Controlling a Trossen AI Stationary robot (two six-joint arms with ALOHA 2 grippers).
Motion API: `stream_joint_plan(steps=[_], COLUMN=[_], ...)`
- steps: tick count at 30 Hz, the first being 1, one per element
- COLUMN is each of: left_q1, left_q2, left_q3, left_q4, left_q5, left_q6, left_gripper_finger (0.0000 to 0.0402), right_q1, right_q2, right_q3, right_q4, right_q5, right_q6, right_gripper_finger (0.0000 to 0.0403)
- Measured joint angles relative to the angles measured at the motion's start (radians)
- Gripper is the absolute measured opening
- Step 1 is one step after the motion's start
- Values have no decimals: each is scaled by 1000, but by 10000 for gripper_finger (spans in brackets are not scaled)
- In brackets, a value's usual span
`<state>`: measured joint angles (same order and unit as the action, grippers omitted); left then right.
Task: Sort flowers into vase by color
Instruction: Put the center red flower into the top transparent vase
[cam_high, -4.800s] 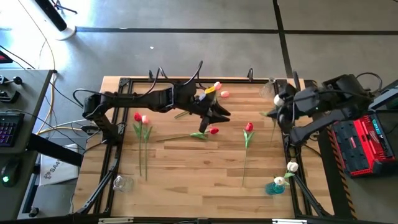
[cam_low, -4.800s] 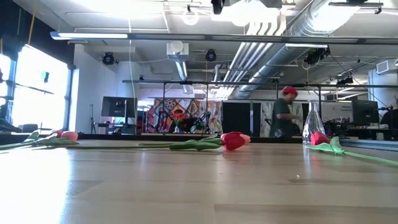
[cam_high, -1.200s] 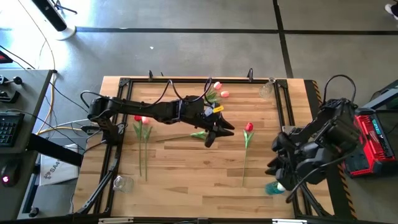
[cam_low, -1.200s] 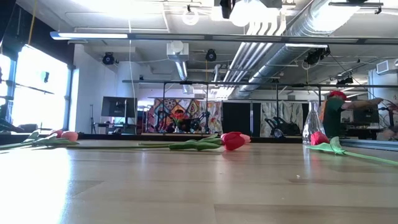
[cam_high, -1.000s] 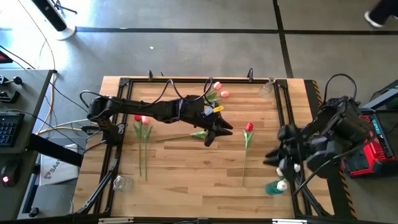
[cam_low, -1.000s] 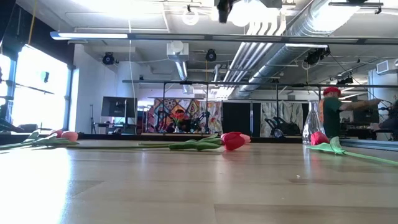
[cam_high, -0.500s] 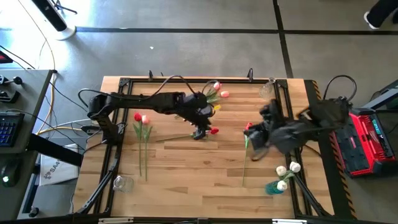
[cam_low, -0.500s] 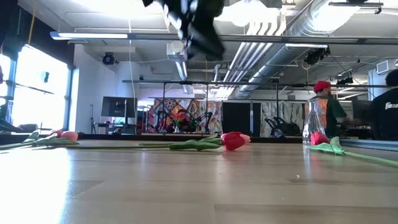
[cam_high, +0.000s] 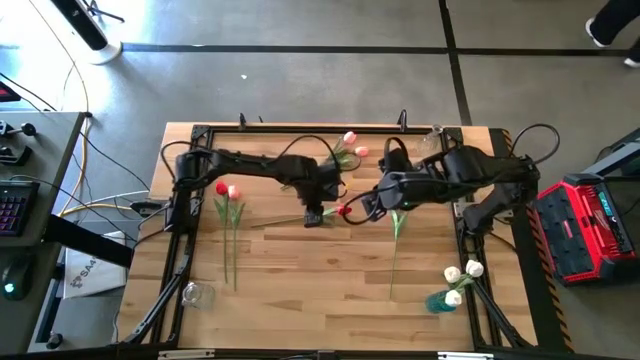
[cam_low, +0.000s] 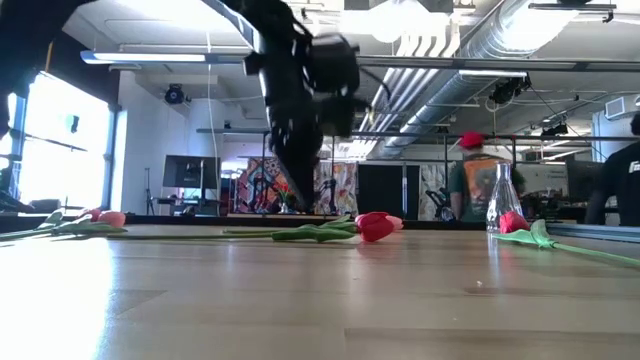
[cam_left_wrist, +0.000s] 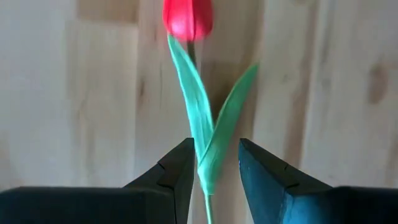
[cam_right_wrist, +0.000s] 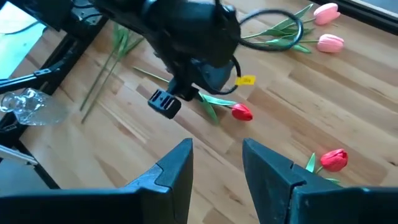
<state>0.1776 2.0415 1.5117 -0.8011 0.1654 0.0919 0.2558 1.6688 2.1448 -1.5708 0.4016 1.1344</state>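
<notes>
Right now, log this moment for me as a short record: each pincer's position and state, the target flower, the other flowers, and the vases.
left pincer: open, fingers either side of the leaves of a red tulip lying mid-table, not closed on it
right pincer: open, holding nothing, above the table centre near the left arm
pink tulips: three, two at the far edge and one at the left
white tulips: in the blue vase, near right corner
clear vase: near left corner, standing upright

Dark arm (cam_low: 300, 90) above red tulip (cam_low: 375, 226)
</notes>
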Motion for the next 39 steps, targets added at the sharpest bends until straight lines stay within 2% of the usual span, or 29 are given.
stream_joint_plan(steps=[13,16,21,23,26,33,39], left_q1=[-7,-7,-2,4,17,70,128], left_q2=[113,111,100,90,77,-9,-128], left_q3=[6,4,2,0,-2,-2,-1], left_q4=[15,22,30,27,17,17,25], left_q5=[-14,-20,-25,-13,8,140,158], left_q6=[51,51,71,76,89,105,138], left_gripper_finger=[109,88,19,7,10,3,1], right_q1=[15,15,16,24,34,40,32], right_q2=[-4,-4,-4,-6,-12,-24,-24], right_q3=[0,0,0,0,0,0,0], right_q4=[0,0,0,0,0,0,0], right_q5=[12,26,60,86,133,236,335], right_q6=[18,21,44,52,61,82,96], right_gripper_finger=[128,128,128,128,128,128,128])
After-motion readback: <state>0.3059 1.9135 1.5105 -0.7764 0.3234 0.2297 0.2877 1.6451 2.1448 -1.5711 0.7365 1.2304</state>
